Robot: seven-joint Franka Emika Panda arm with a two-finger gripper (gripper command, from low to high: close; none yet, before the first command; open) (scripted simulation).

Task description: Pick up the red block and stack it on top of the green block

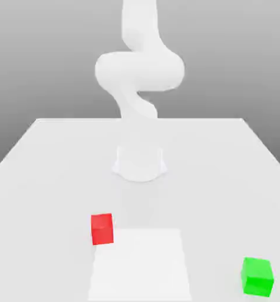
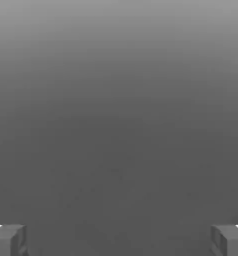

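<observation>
The red block (image 1: 102, 229) rests on the white table (image 1: 48, 177), a little toward the exterior view's left and near the front. The green block (image 1: 257, 276) sits far apart from it at the front of the exterior view's right. In the hand view my gripper (image 2: 119, 240) is open. Its grey fingertips (image 2: 8, 239) stand wide apart with nothing between them, against a plain grey background. The white arm (image 1: 140, 71) rises from its base behind the blocks and bends upward, well away from both.
The arm's round base (image 1: 140, 163) stands at the table's middle. A brighter white square patch (image 1: 140, 265) lies on the tabletop just beside the red block. The table's back edge (image 1: 140, 120) runs behind the base.
</observation>
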